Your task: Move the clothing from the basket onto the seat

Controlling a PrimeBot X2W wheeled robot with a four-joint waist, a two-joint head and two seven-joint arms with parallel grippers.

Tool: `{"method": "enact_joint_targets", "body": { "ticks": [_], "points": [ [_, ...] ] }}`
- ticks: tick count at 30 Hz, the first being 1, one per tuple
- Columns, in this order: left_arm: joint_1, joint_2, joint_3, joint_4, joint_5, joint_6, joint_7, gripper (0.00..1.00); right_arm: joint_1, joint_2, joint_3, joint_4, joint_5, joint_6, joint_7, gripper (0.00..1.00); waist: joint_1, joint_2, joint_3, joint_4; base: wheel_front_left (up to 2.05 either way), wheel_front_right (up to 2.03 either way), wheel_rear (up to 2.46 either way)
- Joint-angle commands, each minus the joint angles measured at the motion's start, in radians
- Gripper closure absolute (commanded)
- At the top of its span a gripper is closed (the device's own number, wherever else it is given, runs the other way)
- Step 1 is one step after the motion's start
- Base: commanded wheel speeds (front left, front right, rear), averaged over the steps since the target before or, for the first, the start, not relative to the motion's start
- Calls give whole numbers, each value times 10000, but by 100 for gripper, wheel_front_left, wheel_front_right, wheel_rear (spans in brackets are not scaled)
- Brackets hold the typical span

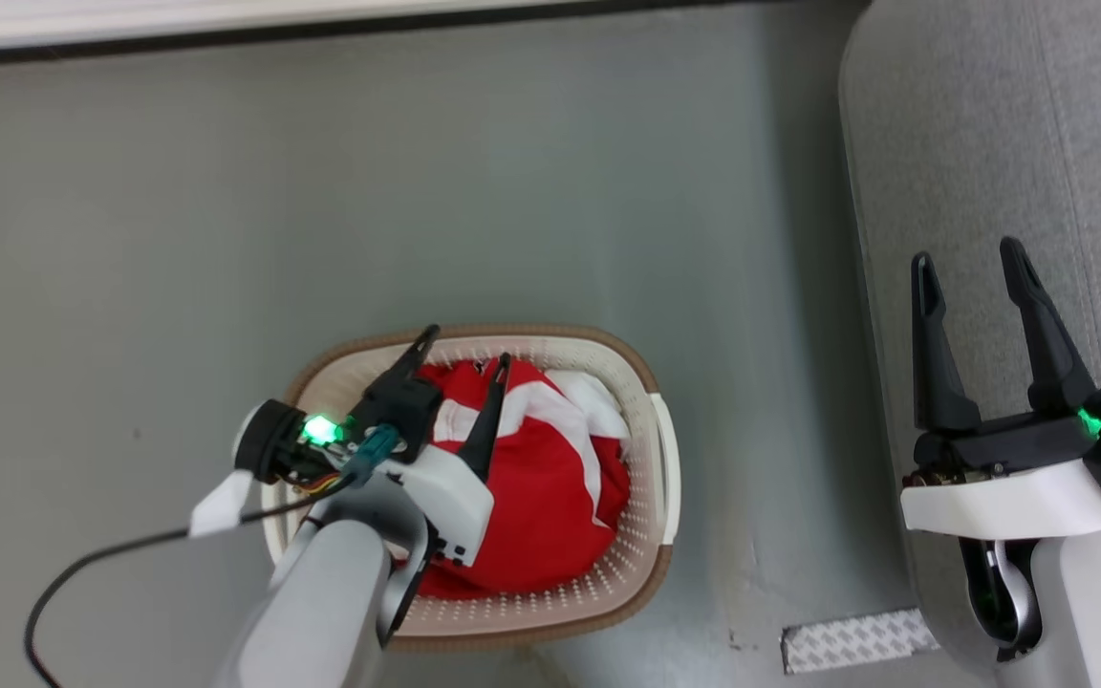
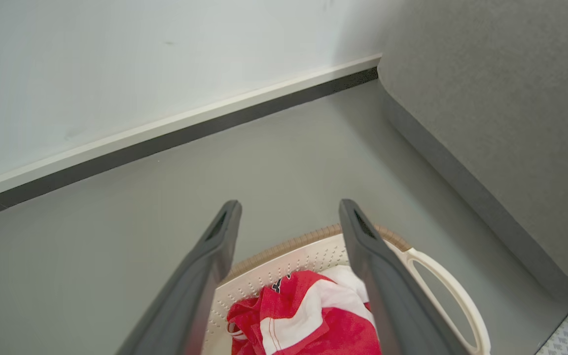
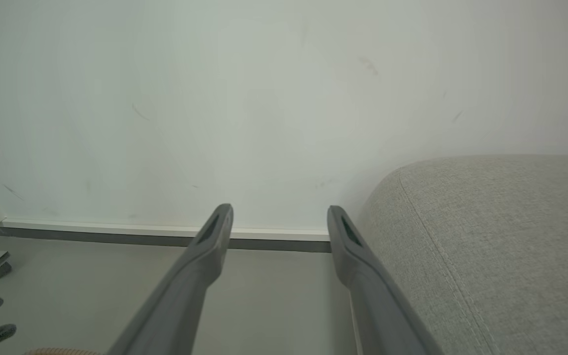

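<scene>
Left gripper point(image 1: 467, 346) and right gripper point(image 1: 966, 253) both have their dark fingers spread wide apart, with nothing clamped between them. Around them the grey floor point(image 1: 226, 239) runs back to a pale wall with a white skirting board point(image 1: 226, 24) and a dark line under it. The seat point(image 1: 990, 143), by far the biggest thing here, rises on the robot's right in light grey woven fabric with a rounded edge and a seam running along it. The basket point(image 1: 550, 602) stands on the floor well apart from the seat, cream-white, perforated, with a brown rim and a white handle on the side facing the seat. The clothing point(image 1: 550, 487) lies heaped inside the basket, bright red with white panels and stripes. The left gripper hangs over the basket with its tips toward the far rim. The red cloth lies beneath and between its fingers, though I cannot tell whether they touch it. The right gripper hovers over the seat's near edge, its fingers pointing along the grey fabric. A small patterned strip of tape point(image 1: 852, 640) sits on the floor by the seat's base, and a thin black cable point(image 1: 111, 559) loops off the left arm.
</scene>
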Motion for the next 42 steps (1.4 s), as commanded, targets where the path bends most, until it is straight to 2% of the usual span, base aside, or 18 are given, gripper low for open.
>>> {"method": "enact_joint_targets", "body": {
  "ticks": [1, 10, 17, 23, 35, 42],
  "points": [
    [-154, 44, -36, 161, 80, -51, 215, 0, -176, -33, 36, -96, 74, -21, -36, 0, -3, -1, 439, -280, 0, 0, 0],
    [-699, 98, -175, 1250, -159, -310, 2088, 0, -544, -30, 245, -355, 470, -21, -35, 0, -3, -1, 1182, -736, 0, 0, 0],
    [-1111, 259, -208, 1955, -202, -318, 3171, 0, -705, -30, 344, -425, 570, -21, -35, 0, -3, -1, 1729, -932, 0, 0, 0],
    [-1662, 363, -122, 2535, -291, -253, 3413, 0, -908, -30, 413, -536, 534, -21, -35, 0, -3, -1, 2239, -1034, 0, 0, 0],
    [-2743, 506, -185, 3866, -490, -512, 3693, 0, -1113, -31, 423, -691, 432, -21, -35, 0, -3, -1, 3145, -1119, 0, 0, 0],
    [-3192, 620, -325, 4497, -379, -462, 3719, 0, -1182, -28, 392, -869, 496, -21, -36, 0, -3, -1, 3544, -1229, 0, 0, 0]
  ]
}}
